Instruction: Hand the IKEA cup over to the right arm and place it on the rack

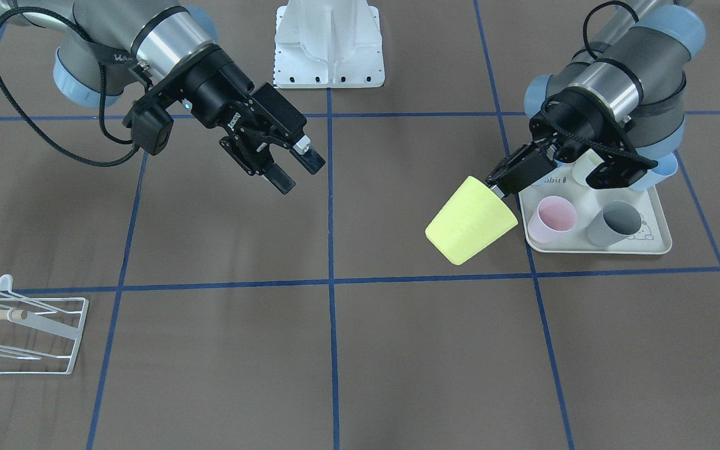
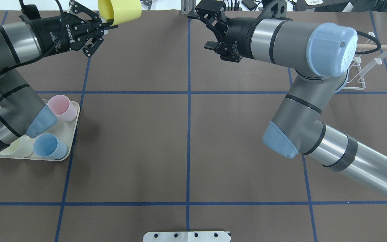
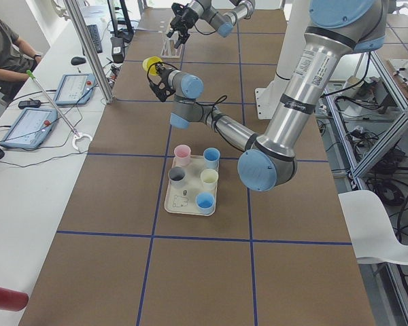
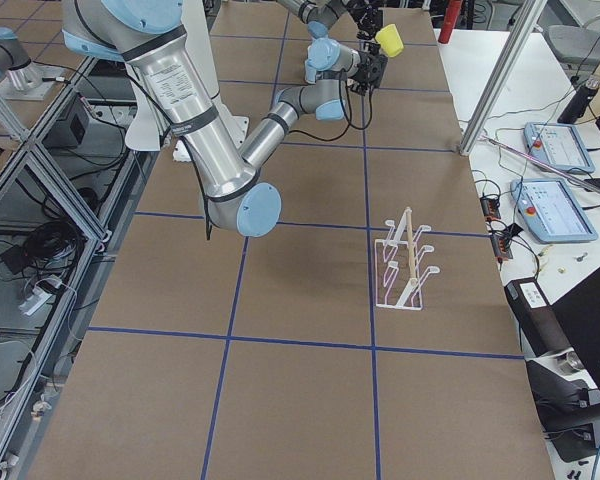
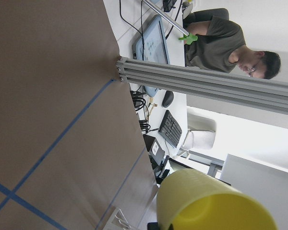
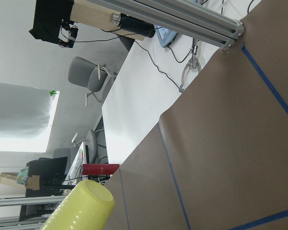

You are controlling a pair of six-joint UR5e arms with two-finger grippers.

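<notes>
The IKEA cup (image 1: pixel 471 220) is yellow and hangs tilted in the air, clear of the table. My left gripper (image 1: pixel 499 186) is shut on its rim. From overhead, the cup (image 2: pixel 119 11) sits at the far edge with the left gripper (image 2: pixel 108 23) just left of it. My right gripper (image 1: pixel 297 174) is open and holds nothing, a good gap away from the cup, with its fingers pointing toward it. It also shows overhead (image 2: pixel 200 30). The cup shows in both wrist views (image 5: pixel 211 201) (image 6: pixel 81 206). The white wire rack (image 1: pixel 19 334) (image 2: pixel 364 67) (image 4: pixel 405 262) stands on the robot's right.
A cream tray (image 1: pixel 597 247) (image 2: pixel 71 141) under my left arm holds a pink cup (image 1: pixel 554 217), a grey cup (image 1: pixel 615 225) and others. The white robot base (image 1: pixel 329 44) is at the table's back. A person (image 3: pixel 3 44) sits beside the table.
</notes>
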